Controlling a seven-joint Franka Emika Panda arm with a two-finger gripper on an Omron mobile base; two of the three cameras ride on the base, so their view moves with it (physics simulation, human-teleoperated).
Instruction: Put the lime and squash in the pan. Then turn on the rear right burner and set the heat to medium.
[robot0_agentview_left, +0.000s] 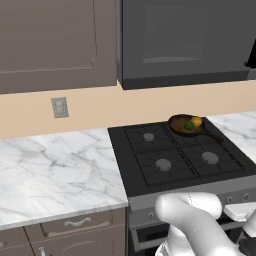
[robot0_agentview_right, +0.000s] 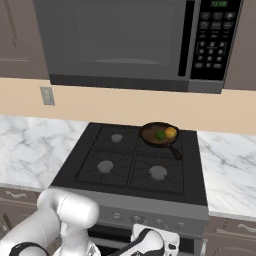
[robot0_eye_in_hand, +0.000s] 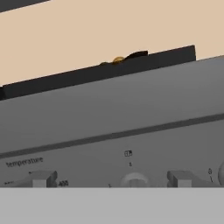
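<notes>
Both items are already loaded: the lime (robot0_agentview_right: 160, 134) and the squash (robot0_agentview_right: 171, 132) lie side by side, touching or nearly so, inside the pan (robot0_agentview_right: 150, 131), which sits on the rear right burner (robot0_agentview_left: 176, 131) of the stove (robot0_agentview_right: 90, 155) with its handle pointing toward the front right. Judged from that, your remaining work is the knob. The gripper (robot0_eye_in_hand: 111, 186) is down low in front of the stove's control panel (robot0_eye_in_hand: 109, 118), jaws spread to their widest and holding nothing; its hand shows at the bottom of the right base view, just below the panel. In the hand view you face the panel squarely, with a round knob (robot0_eye_in_hand: 134, 180) just above and between the finger tips, at the lower edge of the picture. The markings beside it are too small to read, so you cannot tell from here which burner it governs. Confirm that before you commit. Centre the jaws either side of the knob, advance straight in until both tips flank it, then close firmly. Rotate slowly and stop at the middle setting; an off-centre grip is likely to slip round the knob face, and overshooting would likely give high heat.
</notes>
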